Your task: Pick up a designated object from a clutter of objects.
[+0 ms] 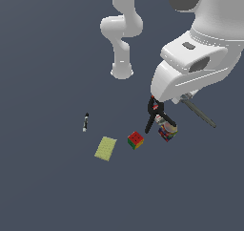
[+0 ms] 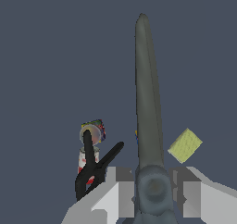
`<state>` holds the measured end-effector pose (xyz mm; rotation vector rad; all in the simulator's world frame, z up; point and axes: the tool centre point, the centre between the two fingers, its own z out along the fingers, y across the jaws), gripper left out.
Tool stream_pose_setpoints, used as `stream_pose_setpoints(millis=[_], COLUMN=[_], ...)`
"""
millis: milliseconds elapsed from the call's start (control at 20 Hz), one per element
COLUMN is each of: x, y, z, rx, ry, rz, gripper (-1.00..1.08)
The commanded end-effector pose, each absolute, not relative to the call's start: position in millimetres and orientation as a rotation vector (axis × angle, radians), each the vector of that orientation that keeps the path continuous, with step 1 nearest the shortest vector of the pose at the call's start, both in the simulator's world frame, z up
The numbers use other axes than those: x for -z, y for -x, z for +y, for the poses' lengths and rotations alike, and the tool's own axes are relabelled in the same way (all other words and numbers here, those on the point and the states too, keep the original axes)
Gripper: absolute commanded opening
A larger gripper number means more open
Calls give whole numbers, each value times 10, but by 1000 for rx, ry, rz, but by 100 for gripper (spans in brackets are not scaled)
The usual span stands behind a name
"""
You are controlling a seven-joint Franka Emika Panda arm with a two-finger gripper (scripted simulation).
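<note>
**anon1:** Scissors (image 2: 149,102) are what it's after, and as far as I can tell the arm (image 1: 200,58) has them. That's the biggest thing in the exterior view, bent over the exterior view's right side of the floor (image 1: 47,192) with grey blades poking out from under it. In the wrist view the blades run straight out from between the fingers of the gripper (image 2: 152,190), closed tight against the pivot area. The orange rings aren't visible, probably tucked behind the fingers.

**anon2:** So clamped on the scissors, not open?

**anon1:** Looks that way: grey pads pressed on either side, no gap. My guess is it grabbed near the pivot because the blades are too thin to pinch elsewhere.

**anon2:** And the rest?

**anon1:** Black clamp with red tips (image 1: 155,113) stands just under the arm, touching or nearly touching a colourful little container (image 1: 167,131). Then the yellow-green flat pad (image 1: 105,148), the red-green-yellow cube (image 1: 136,140) just beside it, and smallest, the black marker (image 1: 86,121), well apart toward the exterior view's left. Can't tell whether the scissors are off the floor.
</note>
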<state>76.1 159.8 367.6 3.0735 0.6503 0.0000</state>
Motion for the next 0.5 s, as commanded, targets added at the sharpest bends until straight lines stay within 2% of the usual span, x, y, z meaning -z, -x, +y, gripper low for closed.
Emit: stream_pose_setpoints(millis=[0,450], x=[-3756,-3878], y=[-802,-871], z=[1655,1750], rx=[0,0], ry=[-3074,-3074], rz=[649,649], gripper=[-100,-100])
